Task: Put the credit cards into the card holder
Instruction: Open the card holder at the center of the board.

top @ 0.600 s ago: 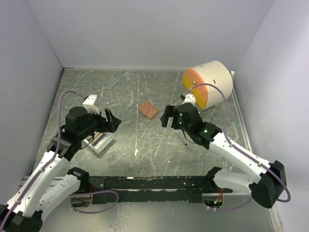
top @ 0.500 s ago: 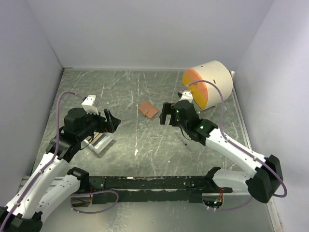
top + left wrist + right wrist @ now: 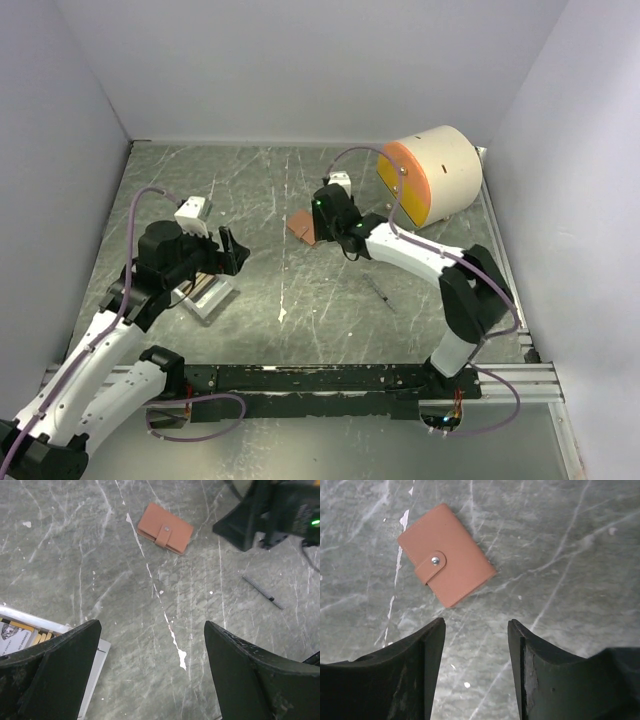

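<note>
The snapped-shut salmon leather-like card holder (image 3: 445, 575) lies flat on the grey marbled worktop (image 3: 570, 555), just ahead of the right jaws, which are parted and empty. A pinch there may only skid it away. The left jaws are wide.

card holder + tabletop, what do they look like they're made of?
Card holder: salmon leather or faux leather, going by its matte finish and faint grain; the closure strap carries a small shiny snap stud, probably metal. Tabletop: grey-green with white veins and a slight sheen, so marble or a stone-print laminate; can't tell which.
</note>
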Controlling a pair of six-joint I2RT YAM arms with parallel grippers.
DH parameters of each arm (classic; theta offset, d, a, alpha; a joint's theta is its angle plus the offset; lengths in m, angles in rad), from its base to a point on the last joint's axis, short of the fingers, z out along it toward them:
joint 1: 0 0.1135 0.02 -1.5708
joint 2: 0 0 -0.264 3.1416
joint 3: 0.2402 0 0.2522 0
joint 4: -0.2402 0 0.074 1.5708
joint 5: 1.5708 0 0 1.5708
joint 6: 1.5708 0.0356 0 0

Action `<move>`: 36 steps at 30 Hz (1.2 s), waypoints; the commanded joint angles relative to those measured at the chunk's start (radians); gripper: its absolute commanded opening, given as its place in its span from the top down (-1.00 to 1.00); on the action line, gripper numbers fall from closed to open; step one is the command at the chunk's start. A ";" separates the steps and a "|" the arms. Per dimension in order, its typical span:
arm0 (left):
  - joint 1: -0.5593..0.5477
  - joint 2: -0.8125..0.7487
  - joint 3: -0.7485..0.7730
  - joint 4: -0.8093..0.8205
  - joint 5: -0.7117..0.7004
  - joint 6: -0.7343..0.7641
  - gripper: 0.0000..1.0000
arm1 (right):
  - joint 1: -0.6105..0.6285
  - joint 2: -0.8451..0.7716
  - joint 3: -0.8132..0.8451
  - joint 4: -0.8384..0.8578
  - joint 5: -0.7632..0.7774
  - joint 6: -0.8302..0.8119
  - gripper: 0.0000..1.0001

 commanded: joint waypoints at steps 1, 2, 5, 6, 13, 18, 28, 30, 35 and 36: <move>0.011 -0.048 0.021 0.013 0.004 0.038 -0.91 | -0.006 0.101 0.053 0.087 -0.083 -0.047 -0.05; 0.011 -0.061 0.018 0.016 -0.001 0.042 -0.91 | -0.005 0.130 0.072 0.084 -0.087 -0.048 -0.04; 0.011 -0.103 0.004 0.026 -0.021 0.035 -0.91 | -0.006 0.204 0.149 0.038 -0.063 0.009 0.01; 0.011 -0.119 0.001 0.029 -0.026 0.036 -0.91 | -0.005 0.219 0.162 0.036 -0.053 0.024 0.01; 0.011 -0.133 -0.001 0.030 -0.028 0.035 -0.89 | -0.075 0.300 0.183 0.105 -0.219 -0.100 -0.12; 0.011 -0.115 0.018 0.011 -0.017 0.037 -0.84 | -0.136 0.367 0.222 0.101 -0.326 -0.138 -0.14; 0.012 -0.117 0.004 0.027 -0.005 0.036 -0.82 | -0.167 0.503 0.258 0.102 -0.425 -0.167 -0.19; 0.013 -0.108 0.006 0.027 0.000 0.037 -0.81 | -0.166 0.505 0.240 0.110 -0.444 -0.165 -0.07; 0.013 -0.081 0.007 0.024 0.001 0.030 -0.73 | -0.168 0.448 0.151 0.163 -0.468 -0.142 0.44; 0.013 -0.076 0.009 0.022 0.002 0.027 -0.71 | -0.168 0.433 0.136 0.165 -0.467 -0.137 0.52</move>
